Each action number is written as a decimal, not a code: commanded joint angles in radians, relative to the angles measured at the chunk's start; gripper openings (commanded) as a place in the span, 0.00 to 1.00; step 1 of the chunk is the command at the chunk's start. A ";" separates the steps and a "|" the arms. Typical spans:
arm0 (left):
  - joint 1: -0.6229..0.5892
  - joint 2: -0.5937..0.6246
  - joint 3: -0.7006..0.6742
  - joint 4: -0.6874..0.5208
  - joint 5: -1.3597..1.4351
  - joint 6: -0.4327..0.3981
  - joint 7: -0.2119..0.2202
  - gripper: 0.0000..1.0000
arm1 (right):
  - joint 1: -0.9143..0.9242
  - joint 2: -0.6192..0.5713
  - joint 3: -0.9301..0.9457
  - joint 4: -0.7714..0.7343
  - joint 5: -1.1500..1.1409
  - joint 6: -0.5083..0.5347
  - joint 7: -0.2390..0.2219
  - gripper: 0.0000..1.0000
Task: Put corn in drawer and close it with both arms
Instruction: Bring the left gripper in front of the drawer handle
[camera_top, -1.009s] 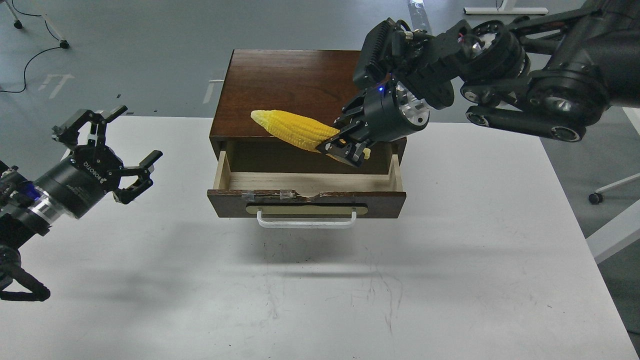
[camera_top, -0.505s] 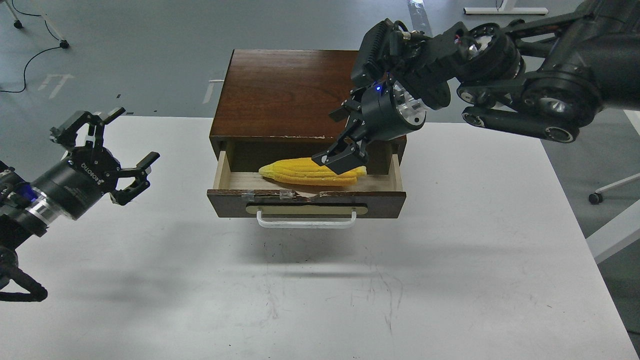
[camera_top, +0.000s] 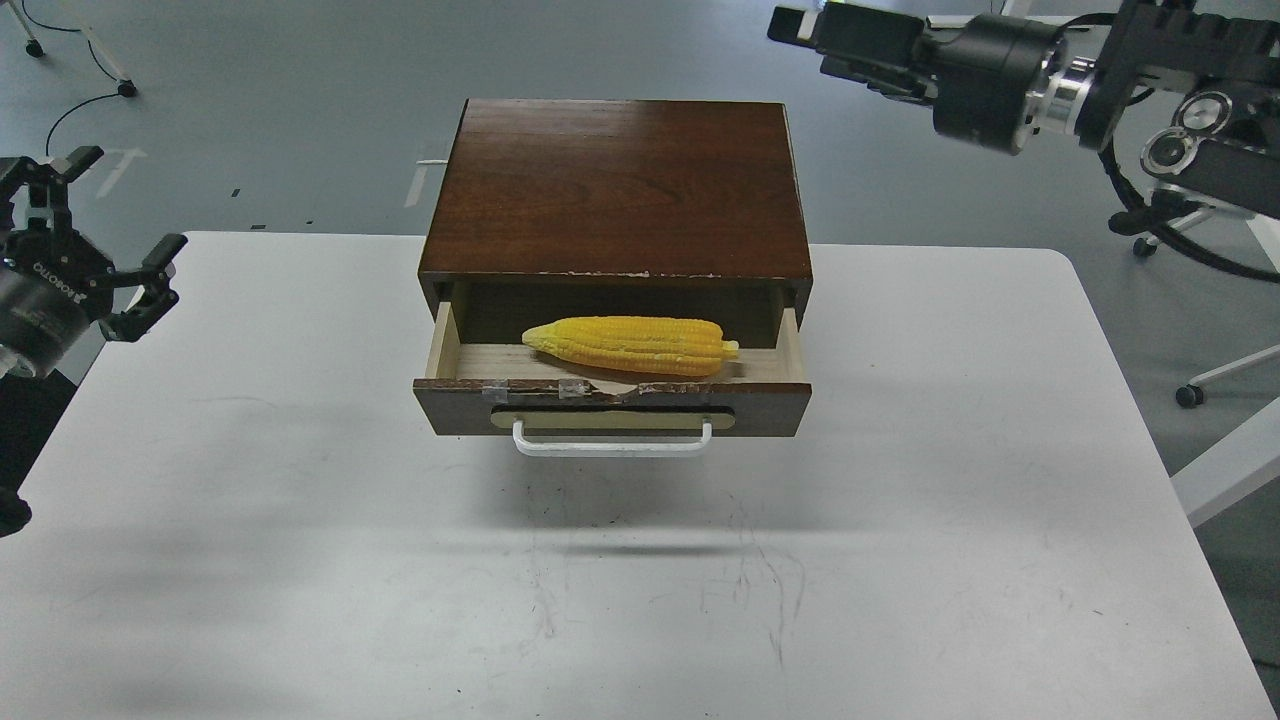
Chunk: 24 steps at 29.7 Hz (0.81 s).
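Note:
The yellow corn (camera_top: 632, 345) lies flat inside the open drawer (camera_top: 455, 408), its tapered end pointing left, with nothing holding it. The drawer is pulled out of the dark brown cabinet (camera_top: 615, 185), and its white bar handle (camera_top: 612, 446) faces me. My left gripper (camera_top: 125, 210) is open and empty at the table's far left edge, well away from the drawer. My right gripper (camera_top: 800, 25) is raised high at the top right, behind and above the cabinet. It is partly cut off by the frame's top, looks open and holds nothing.
The white table (camera_top: 900, 520) carries only the cabinet, which stands at its far middle edge. Grey floor lies beyond, with cables (camera_top: 70, 110) at the far left and a chair base (camera_top: 1215, 385) at the right.
My right gripper let go of the corn in the drawer and pulled up and back to the top right. The corn settled flat. My left arm drew back to the left.

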 joint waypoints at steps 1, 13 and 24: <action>-0.051 0.002 -0.002 -0.022 0.040 0.000 0.000 1.00 | -0.263 0.002 0.200 -0.064 0.143 0.002 0.000 1.00; -0.272 0.051 -0.076 -0.521 0.730 0.000 0.000 1.00 | -0.521 0.076 0.310 -0.207 0.185 0.000 0.000 1.00; -0.229 -0.124 0.007 -0.770 1.477 0.000 0.000 1.00 | -0.551 0.093 0.310 -0.215 0.185 0.000 0.000 1.00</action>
